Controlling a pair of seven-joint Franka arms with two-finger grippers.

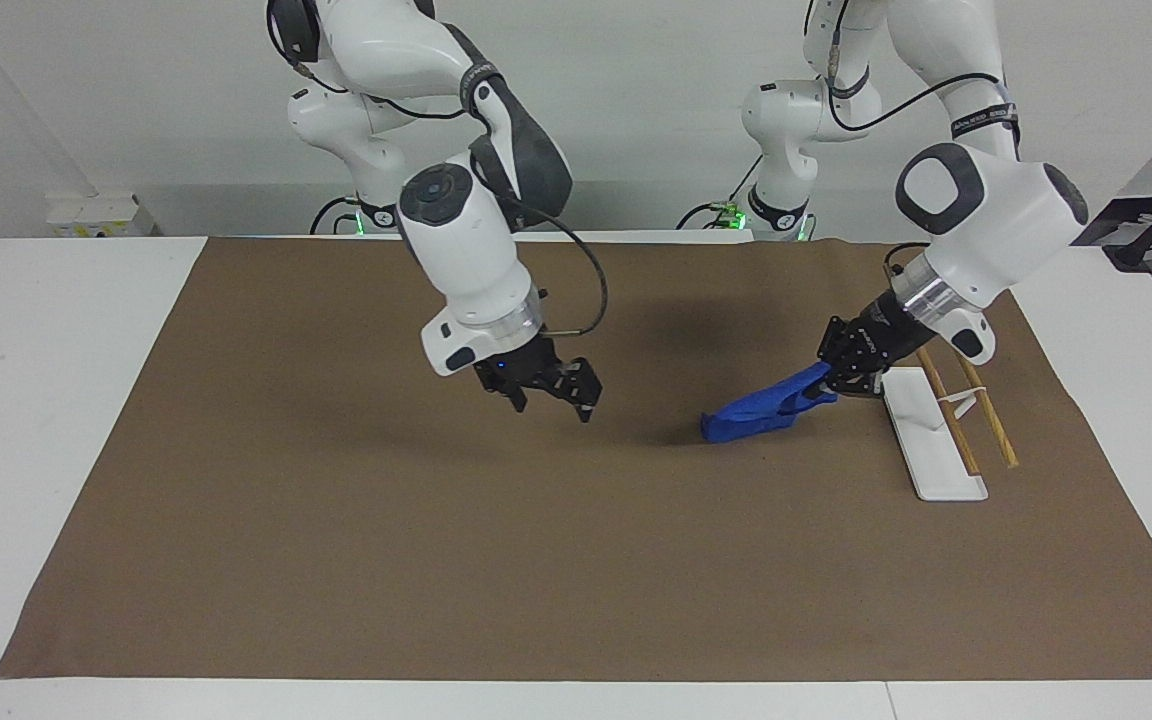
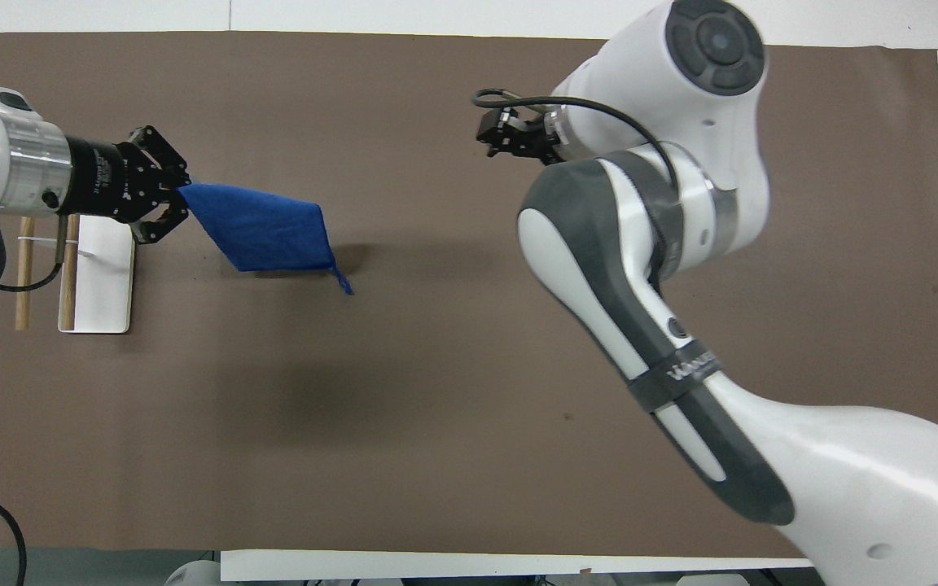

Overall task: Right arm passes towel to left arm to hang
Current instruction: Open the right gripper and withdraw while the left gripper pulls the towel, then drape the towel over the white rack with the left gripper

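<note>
You're looking at a robotics lab: two white arms mounted at a white bench [image 1: 56, 400] covered by a brown mat [image 1: 356, 540], bare white wall, cables, green-lit bases.

Mat [image 1: 336, 560] covers most of tabletop [image 1: 56, 420], bare strips at both ends. Rack [image 1: 921, 440] on mat near left arm's end, rails [image 1: 981, 410] on its side toward that end. Left gripper [image 1: 841, 385] over mat just beside rack, clamped on one corner of towel [image 1: 751, 415]; towel slopes down from it toward table middle, low end at mat or just above, cannot tell. Right gripper [image 1: 546, 395] over mat's middle, fingers spread, holding nothing, well apart from towel.
</note>
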